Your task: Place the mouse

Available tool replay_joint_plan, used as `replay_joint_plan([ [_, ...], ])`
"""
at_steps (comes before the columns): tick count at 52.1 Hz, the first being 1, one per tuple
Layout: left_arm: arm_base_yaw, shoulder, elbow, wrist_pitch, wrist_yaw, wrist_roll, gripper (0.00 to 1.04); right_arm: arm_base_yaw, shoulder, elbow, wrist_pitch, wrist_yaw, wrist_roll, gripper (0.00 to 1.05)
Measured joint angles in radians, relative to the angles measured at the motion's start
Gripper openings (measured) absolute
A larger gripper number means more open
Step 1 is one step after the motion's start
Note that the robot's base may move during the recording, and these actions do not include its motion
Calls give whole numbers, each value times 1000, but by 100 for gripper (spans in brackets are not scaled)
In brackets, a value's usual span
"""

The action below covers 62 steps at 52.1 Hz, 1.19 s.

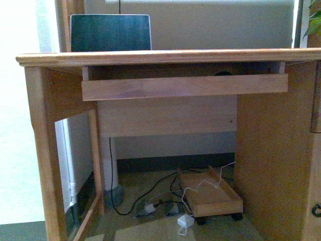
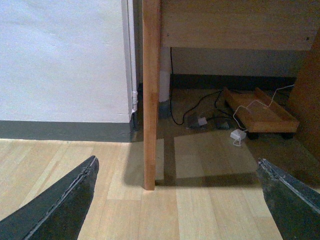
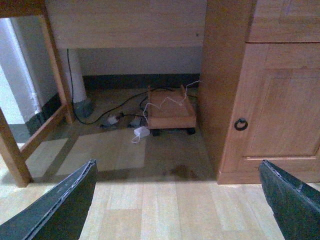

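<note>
Reading both claws as splayed wide, pinching nothing: left gripper hanging over pale plank floor near desk leg; right gripper hanging over floor facing cabinet door with ring pull. Not seeing either arm in front view.

Spotting small dark rounded hump, probably mouse, peeking over front rail of pull-out tray, tucked in shadowed slot under desktop. Showing too little to confirm.

Flagging risks:
- Reaching into that shallow slot: clipping fingers on desktop lip or tray rail, shoving tray inward.
- Pinching smooth oval shell off-centre: squirting out, dropping to floor.
- Mistaking white adapter among cables on floor for target.
- Starting both arms low: catching desktop underside while rising.

Noting materials: desk in honey-toned wood, fine grain, rounded lip on top; tray rail flat, square-edged; floor in light laminate planks, slightly glossy; claw fingers matte dark, tapering, rough-edged; laptop lid dark with thin pale rounded border; low wooden cart on small wheels under desk.
</note>
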<state>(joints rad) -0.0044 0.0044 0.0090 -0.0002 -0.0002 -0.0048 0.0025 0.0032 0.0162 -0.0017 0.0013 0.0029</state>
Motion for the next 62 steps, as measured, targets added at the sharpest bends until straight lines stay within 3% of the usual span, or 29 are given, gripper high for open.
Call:
replay_joint_plan([
  [62,0,0,0,0,0,0,97,0,0,0,0,-1,0,97],
])
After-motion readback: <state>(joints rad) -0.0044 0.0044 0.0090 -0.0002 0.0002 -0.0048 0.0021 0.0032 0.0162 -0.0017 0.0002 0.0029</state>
